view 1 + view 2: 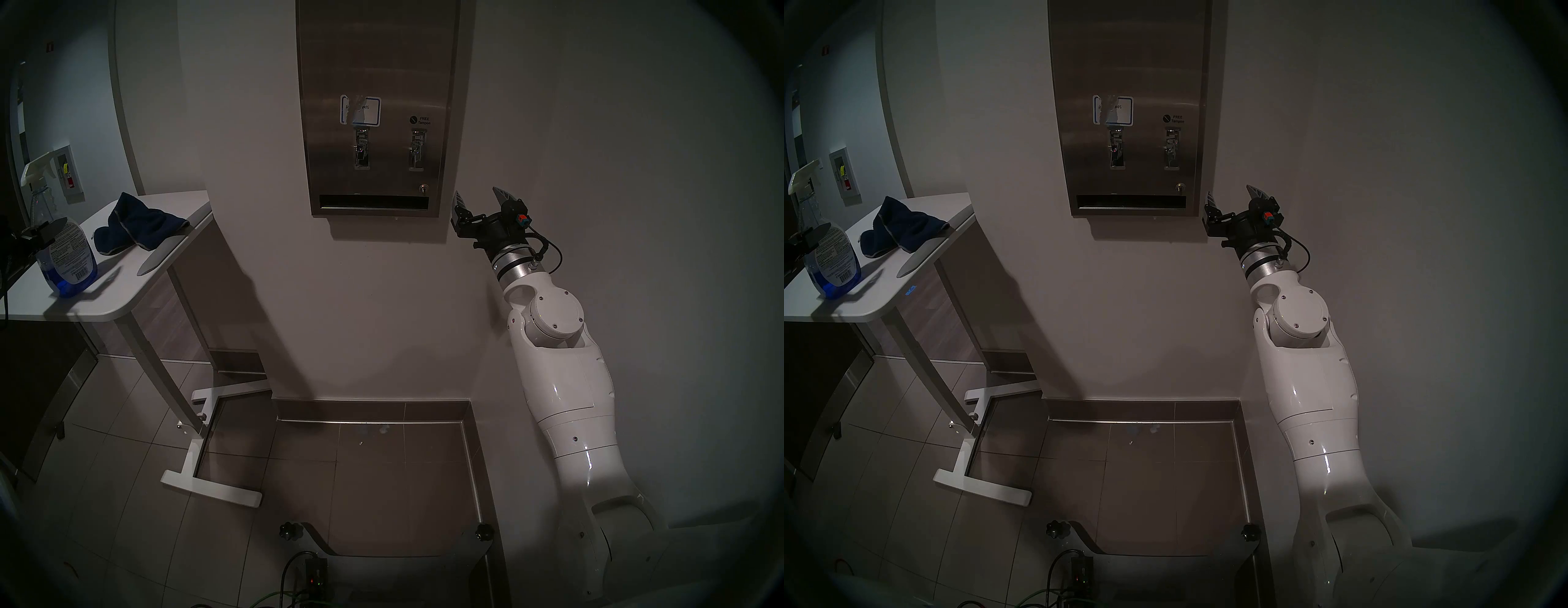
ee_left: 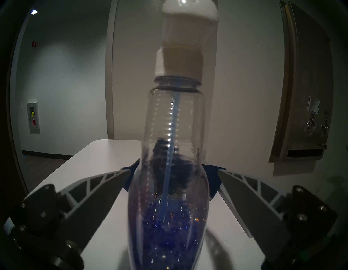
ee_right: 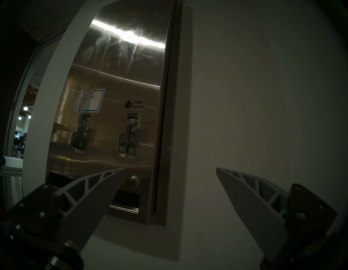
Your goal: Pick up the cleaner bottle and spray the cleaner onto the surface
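Standing upright near the front-right corner of the white table (image 1: 127,293), the spray bottle (image 1: 63,250) has its white trigger head (image 1: 36,172) on top, blue liquid (image 1: 70,282) pooled in its lower part and a barcode label facing the room. Behind it, toward the far edge of the table, lies a crumpled dark blue cloth (image 1: 135,227), apart from the bottle. The left gripper (image 2: 174,171) sits at the bottle's belly with its 2 fingers (image 2: 105,190) spread wide on either side — in the left wrist view a gap shows between each fingertip and the clear plastic, so nothing is clamped. On the wall beyond the table's right edge hangs the steel dispenser panel (image 1: 377,63), with 2 chrome levers (image 1: 360,148), a blue-bordered sticker (image 1: 360,111) above the left lever and a dark slot (image 1: 373,201) along the bottom. A pale smear crosses the left half of that sticker; whether it is foam cannot be told. The right gripper (image 1: 481,199) hovers by the panel's lower right corner, its jaws parted and empty, fingertips close to the wall — contact cannot be judged.
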You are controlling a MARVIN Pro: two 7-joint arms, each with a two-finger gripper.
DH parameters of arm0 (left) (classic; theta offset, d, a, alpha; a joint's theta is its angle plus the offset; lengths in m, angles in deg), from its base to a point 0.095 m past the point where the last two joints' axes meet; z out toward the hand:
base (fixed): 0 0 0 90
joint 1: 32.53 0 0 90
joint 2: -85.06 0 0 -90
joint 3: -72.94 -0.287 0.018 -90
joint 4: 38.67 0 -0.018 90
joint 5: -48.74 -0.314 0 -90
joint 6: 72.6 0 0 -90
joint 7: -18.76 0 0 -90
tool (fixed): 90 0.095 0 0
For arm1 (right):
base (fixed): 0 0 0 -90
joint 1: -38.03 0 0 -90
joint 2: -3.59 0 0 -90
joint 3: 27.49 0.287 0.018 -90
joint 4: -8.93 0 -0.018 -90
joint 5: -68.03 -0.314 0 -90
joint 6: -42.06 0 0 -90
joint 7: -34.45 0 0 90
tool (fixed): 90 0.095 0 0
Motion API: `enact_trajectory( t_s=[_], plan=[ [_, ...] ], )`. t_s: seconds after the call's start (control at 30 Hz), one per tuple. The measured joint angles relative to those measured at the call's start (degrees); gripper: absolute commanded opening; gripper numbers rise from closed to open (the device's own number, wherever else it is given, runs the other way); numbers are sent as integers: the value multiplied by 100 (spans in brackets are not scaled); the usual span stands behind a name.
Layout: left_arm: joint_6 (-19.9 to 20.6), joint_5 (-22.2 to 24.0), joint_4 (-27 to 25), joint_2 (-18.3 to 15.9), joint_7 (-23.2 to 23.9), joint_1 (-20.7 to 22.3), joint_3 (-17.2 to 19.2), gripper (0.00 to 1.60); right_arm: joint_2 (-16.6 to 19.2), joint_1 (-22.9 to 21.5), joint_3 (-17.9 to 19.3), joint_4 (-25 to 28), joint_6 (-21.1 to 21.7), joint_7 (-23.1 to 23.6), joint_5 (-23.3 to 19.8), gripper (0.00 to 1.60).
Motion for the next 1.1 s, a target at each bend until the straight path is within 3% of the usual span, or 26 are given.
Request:
enact_trajectory(
  t_s=[0.37,0.9,0.93,0.97,1.0,1.1],
  plan=[
    [-373,-20,241,-17,-695,416,-549,160,4,0,-3,0,0,-4,-4,160],
    [-615,-6,324,40,-1062,636,-649,160,10,0,-8,2,0,-8,-8,160],
    [-619,-5,321,43,-1078,646,-654,117,11,0,-8,2,0,-8,-9,160],
    [-622,-4,319,46,-1090,653,-659,43,11,0,-9,2,0,-8,-9,160],
    [-623,0,316,51,-1100,659,-663,0,12,0,-9,2,0,-8,-9,160],
    [-635,46,265,62,-1123,694,-646,0,14,1,-12,4,0,-10,-10,160]
  ],
)
